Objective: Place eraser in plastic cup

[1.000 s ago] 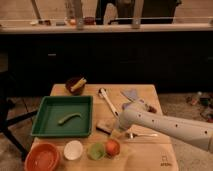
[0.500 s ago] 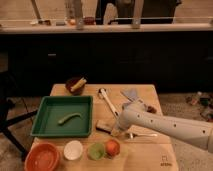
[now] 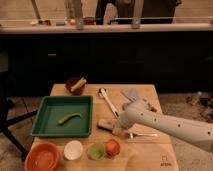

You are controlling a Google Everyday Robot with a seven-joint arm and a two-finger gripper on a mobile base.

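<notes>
One tool (image 3: 117, 129), jaws clamped on end of eraser (image 3: 105, 124), lying flat on table (image 3: 145, 152)

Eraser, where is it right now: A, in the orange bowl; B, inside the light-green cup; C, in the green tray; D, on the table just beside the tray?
D: the eraser lies on the table beside the green tray, the shut gripper down at its far end.

Warm, dim light falls from above onto the table (image 3: 145, 155); the cabinets (image 3: 100, 60) behind it, across the middle of the frame, are nearly black. My pale arm (image 3: 170, 125) catches the light, and my gripper (image 3: 118, 130), lower centre, sits in its shadow.
</notes>
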